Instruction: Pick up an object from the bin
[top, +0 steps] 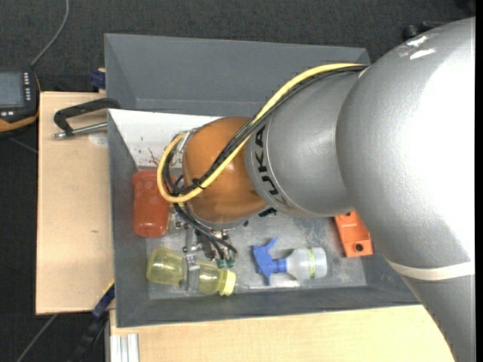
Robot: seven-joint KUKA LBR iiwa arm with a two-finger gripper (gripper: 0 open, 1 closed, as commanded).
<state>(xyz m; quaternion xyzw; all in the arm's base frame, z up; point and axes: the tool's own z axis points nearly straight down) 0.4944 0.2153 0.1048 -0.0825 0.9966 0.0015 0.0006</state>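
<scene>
- The arm is reaching in and its gripper (201, 255) is pointing down over the front left part of the bin (226, 74), below the round orange cover (219, 172) on the wrist.
- Yellow and black cables (170, 191) are looping round that cover, just above the gripper.
- Right under the gripper's tip, the yellow plastic thing (166, 268) is lying against the bin's front wall.
- It is looking pale yellow-green and see-through, with two rounded, cup-like halves lying side by side and a brighter yellow end on the right.
- The gripper is sitting over the join between those two halves; whether it is touching the plastic, I cannot tell.
- Whether the gripper is apart or together, I cannot tell either: the wrist and its hardware are crowding the tip.
- Up and to the gripper's left, a red see-through plastic piece (149, 202) is lying by the left wall, near but apart from the yellow one.
- To the gripper's right, a small clear spray bottle (306, 262) with a blue top is lying on its side.
- Further right, an orange block (353, 234) is resting on the floor, well apart from the gripper.
</scene>
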